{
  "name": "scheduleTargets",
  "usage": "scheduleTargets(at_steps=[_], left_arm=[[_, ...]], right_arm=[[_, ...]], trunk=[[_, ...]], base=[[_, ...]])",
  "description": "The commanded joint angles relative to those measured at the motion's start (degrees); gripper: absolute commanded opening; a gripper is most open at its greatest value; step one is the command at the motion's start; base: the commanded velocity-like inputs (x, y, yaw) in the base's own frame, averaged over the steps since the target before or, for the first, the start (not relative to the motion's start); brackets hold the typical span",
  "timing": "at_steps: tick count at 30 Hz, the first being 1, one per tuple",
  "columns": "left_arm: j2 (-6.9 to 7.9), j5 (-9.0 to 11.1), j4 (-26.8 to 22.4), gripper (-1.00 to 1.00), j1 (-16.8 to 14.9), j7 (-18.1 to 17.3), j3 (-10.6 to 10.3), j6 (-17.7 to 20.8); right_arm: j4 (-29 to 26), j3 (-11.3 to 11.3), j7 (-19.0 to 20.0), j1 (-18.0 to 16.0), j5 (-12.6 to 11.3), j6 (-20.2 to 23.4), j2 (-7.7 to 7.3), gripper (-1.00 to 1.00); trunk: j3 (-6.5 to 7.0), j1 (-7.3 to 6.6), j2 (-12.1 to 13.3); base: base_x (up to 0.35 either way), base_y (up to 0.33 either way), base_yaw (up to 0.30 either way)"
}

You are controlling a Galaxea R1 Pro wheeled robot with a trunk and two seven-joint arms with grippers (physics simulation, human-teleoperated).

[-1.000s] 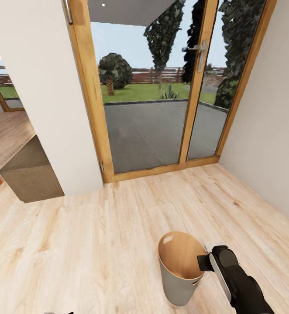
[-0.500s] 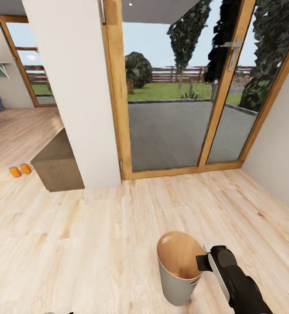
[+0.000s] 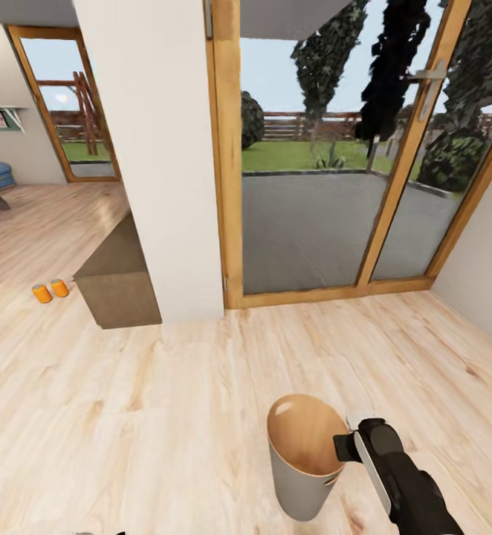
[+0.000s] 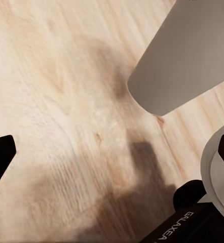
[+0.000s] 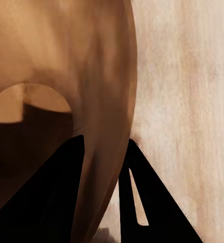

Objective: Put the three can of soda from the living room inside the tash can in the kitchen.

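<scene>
Fingers (image 5: 99,197) of the right arm pinch the tash can (image 3: 299,475) rim — left fingers (image 4: 1,157) spread; "GALAXEA" legible.

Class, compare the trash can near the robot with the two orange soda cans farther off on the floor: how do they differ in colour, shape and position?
The trash can is pale grey outside and tan inside; the soda cans are bright orange. The trash can is open-topped and tapered, while the soda cans are closed, straight cylinders. The right hand grips the trash can's rim; the soda cans stand free beside a brown cabinet. All are upright.
</scene>
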Motion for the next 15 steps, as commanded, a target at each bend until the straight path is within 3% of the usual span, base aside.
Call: scheduleTargets(at_steps=[1, 15], left_arm=[[0.0, 0.0, 0.0, 1.0, 0.0, 0.0, 0.0, 0.0], [0.0, 0.0, 0.0, 1.0, 0.0, 0.0, 0.0, 0.0]], right_arm=[[0.0, 0.0, 0.1, 0.0, -1.0, -0.1, 0.01, -1.0], [0.0, 0.0, 0.1, 0.0, -1.0, -0.1, 0.01, -1.0]], trunk=[[0.01, 0.0, 0.0], [0.01, 0.0, 0.0]], base=[[0.048, 0.309, 0.0], [0.009, 0.314, 0.0]])
